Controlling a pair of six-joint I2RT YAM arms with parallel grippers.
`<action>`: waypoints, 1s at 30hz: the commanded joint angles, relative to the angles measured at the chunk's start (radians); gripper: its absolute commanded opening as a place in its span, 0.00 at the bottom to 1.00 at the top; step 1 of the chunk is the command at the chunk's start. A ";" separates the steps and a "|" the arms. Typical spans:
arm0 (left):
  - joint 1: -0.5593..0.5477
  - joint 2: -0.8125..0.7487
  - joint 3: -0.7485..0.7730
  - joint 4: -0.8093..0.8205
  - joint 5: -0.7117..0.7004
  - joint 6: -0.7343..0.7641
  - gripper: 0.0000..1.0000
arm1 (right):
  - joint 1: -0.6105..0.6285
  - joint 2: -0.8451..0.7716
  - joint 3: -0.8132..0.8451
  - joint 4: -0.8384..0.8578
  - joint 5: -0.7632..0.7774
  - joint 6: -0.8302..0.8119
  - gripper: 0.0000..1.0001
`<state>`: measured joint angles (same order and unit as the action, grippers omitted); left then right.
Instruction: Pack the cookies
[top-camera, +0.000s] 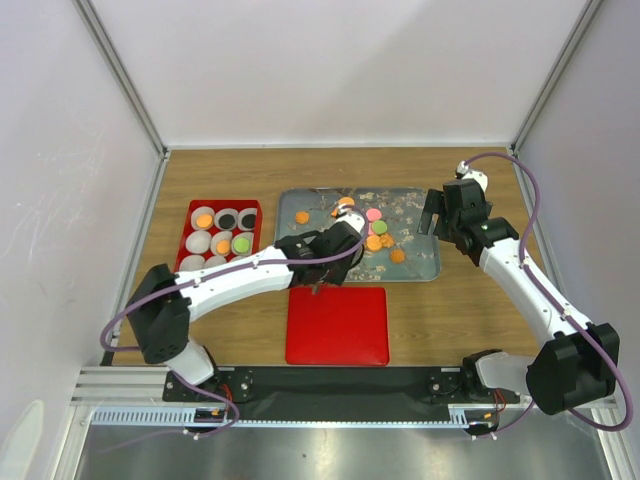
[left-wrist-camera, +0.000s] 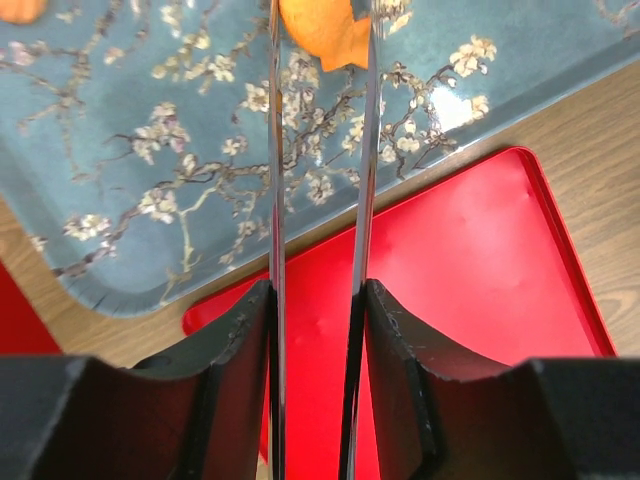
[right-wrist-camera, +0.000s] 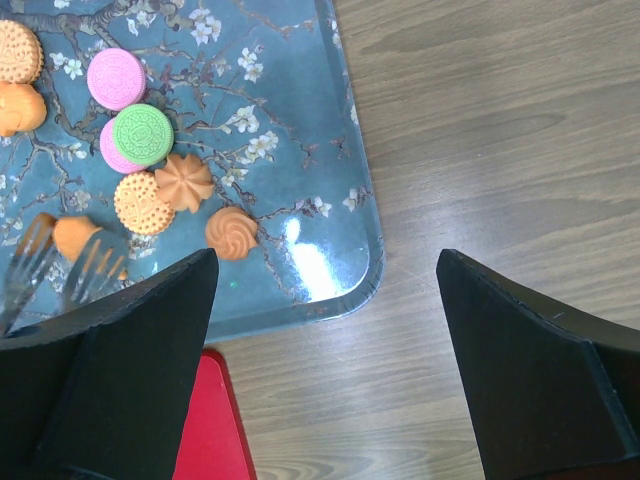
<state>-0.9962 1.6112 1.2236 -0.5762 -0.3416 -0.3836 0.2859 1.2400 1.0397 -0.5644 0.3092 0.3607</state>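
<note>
Several cookies lie on the blue flowered tray: orange ones, two pink ones, a green one and one orange apart at the left. My left gripper is shut on metal tongs, whose two blades reach over the tray's near edge to an irregular orange cookie. In the right wrist view the forked tong tips straddle that orange cookie; two pink, a green and a swirl orange cookie lie nearby. My right gripper is open and empty over the table by the tray's right corner.
A red box at the left holds white paper cups, some with orange, green and black cookies in them. A flat red lid lies in front of the tray, under the left wrist. White walls enclose the table.
</note>
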 joint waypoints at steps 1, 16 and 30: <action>0.004 -0.094 0.027 -0.007 -0.043 0.015 0.42 | -0.002 -0.011 0.017 0.009 0.007 -0.017 0.98; 0.122 -0.243 -0.111 -0.021 0.018 0.012 0.43 | -0.007 0.027 0.016 0.023 -0.002 -0.019 0.97; 0.174 -0.215 -0.127 -0.004 0.085 0.002 0.42 | 0.027 0.058 0.052 -0.014 -0.166 0.127 0.94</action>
<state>-0.8276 1.4075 1.0924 -0.6136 -0.2775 -0.3824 0.2886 1.3117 1.0496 -0.5743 0.2146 0.4122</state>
